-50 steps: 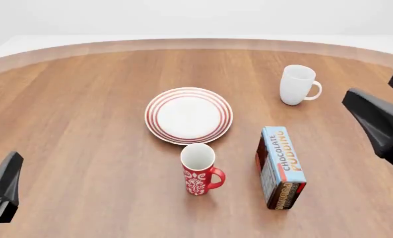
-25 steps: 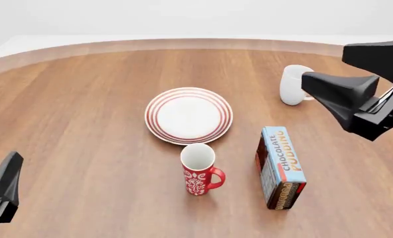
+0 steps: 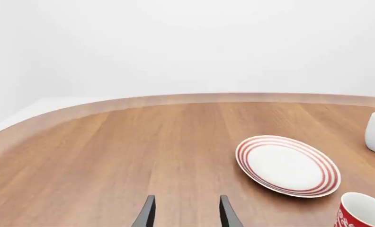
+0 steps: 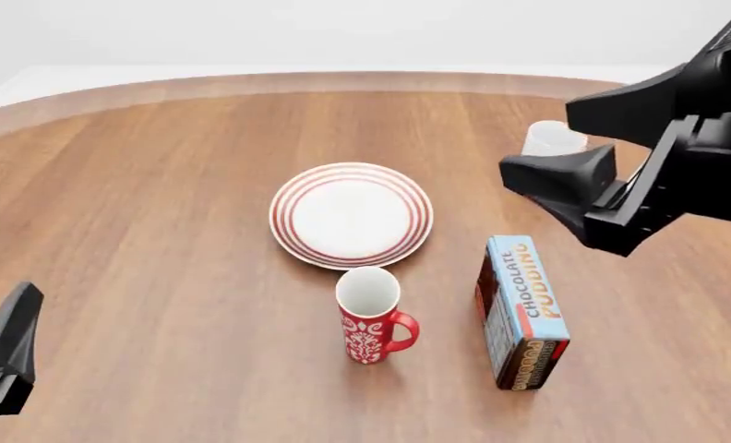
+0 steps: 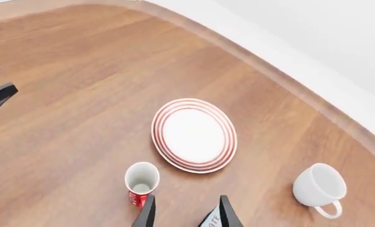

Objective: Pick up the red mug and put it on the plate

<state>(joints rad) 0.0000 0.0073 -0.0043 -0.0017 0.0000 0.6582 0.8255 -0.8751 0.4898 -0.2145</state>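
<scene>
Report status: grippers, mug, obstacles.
Left gripper open, parked low. Right gripper open, high over the table, holding nothing. Red mug upright beside the plate, untouched. Pudding box stands close on its handle side.

Around one plate [image 4: 351, 215] there are two mugs, one red mug [image 4: 371, 317] and one white mug [image 4: 550, 140], and one pudding box [image 4: 523, 312]

The round wooden table [image 4: 156, 185] carries a red-ringed white plate [image 4: 351, 214]; just nearer stands the patterned red mug [image 4: 371, 316], right of that a blue chocolate pudding box [image 4: 523, 309], and far right of the plate a plain white mug [image 4: 550, 139].
</scene>
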